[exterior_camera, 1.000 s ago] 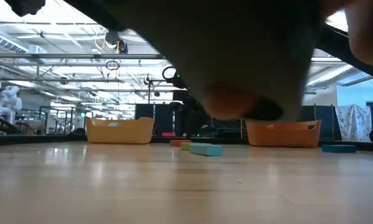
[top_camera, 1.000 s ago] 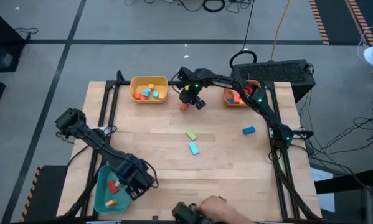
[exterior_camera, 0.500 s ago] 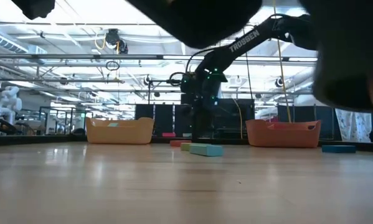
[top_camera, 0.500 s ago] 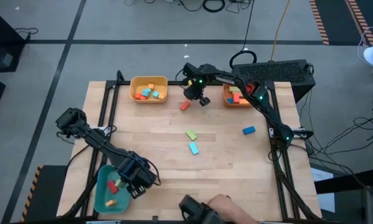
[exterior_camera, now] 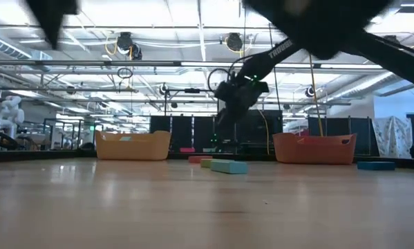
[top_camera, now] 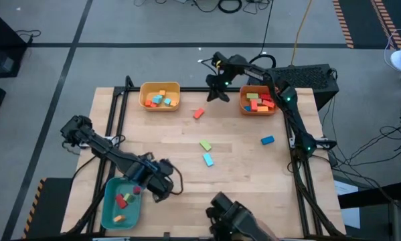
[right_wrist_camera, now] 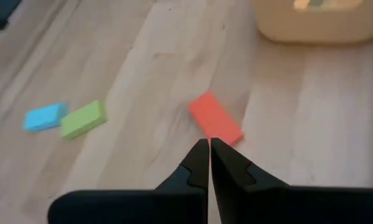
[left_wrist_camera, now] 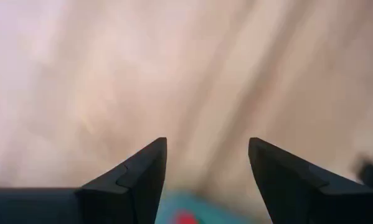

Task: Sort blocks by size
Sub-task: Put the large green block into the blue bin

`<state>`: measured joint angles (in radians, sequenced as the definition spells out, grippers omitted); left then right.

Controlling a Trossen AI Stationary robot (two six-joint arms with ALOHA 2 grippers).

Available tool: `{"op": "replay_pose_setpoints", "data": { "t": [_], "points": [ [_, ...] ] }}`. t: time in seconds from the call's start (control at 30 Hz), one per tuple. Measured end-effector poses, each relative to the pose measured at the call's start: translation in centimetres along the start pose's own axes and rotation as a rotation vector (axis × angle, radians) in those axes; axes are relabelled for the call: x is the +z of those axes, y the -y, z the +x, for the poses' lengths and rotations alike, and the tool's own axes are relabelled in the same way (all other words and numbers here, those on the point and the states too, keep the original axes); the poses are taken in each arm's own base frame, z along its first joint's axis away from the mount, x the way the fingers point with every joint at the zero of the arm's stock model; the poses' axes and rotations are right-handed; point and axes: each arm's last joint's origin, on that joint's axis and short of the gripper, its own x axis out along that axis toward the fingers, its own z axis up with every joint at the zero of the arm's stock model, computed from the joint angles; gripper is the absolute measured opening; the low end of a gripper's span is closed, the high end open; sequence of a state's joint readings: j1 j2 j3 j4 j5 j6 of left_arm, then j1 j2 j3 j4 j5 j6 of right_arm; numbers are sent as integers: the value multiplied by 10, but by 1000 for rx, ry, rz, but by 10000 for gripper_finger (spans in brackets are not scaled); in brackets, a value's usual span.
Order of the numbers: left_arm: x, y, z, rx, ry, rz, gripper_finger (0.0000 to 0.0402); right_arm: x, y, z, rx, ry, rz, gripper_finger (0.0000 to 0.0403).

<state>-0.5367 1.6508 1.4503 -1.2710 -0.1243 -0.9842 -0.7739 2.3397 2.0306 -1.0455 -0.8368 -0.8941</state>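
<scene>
Right gripper, jaws pressed together and empty, hangs at upper centre of the high view beside the orange bin. Red block lies on the table below it. Left gripper, jaws spread, sits lower left by the teal bin.

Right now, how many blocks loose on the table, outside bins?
4: red block near the yellow bin, green block and light blue block mid-table, blue block on the right. None look hidden.
</scene>
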Motion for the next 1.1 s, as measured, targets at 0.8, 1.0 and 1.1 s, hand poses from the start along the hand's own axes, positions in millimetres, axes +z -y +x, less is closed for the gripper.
{"op": "replay_pose_setpoints", "data": {
  "t": [0.8,1.0,1.1],
  "points": [
    [104,-67,83,66,539,612,228,35,-107,-32,-49,-164,-12,0],
    [121,-99,100,-9,627,716,228,24,-153,-42,-222,-89,-24,0],
    [126,-116,106,-40,618,763,228,11,-175,-38,-247,-60,-6,0]
  ]
}}
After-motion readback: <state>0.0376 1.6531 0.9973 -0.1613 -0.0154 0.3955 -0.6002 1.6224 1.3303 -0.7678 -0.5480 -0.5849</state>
